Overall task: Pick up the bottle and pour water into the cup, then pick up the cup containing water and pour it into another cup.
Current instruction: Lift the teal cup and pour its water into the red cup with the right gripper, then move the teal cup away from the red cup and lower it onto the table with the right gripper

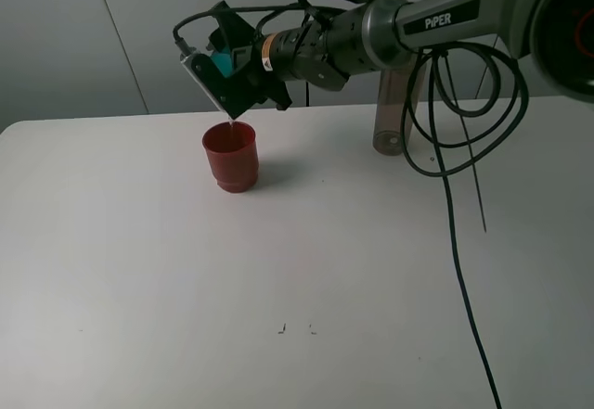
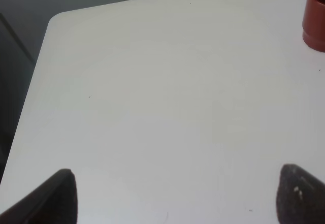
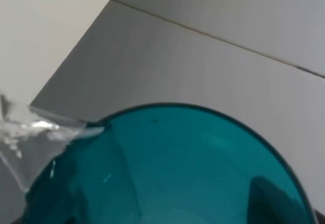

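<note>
My right gripper [image 1: 227, 75] is shut on the teal-blue cup [image 1: 223, 59] and holds it tipped over, above the dark-red cup [image 1: 231, 156]. A thin stream of water falls from the teal cup's rim into the red cup. In the right wrist view the teal cup [image 3: 172, 168] fills the lower half of the frame, with water spilling over its rim [image 3: 35, 132]. The grey-brown bottle [image 1: 390, 112] stands upright behind the right arm. My left gripper [image 2: 175, 196] is open and empty over bare table; the red cup [image 2: 315, 21] shows at that view's edge.
The white table [image 1: 278, 270] carries the red cup and the bottle. The right arm's black cables [image 1: 455, 149] hang down over the table's right side. A grey wall stands behind the table.
</note>
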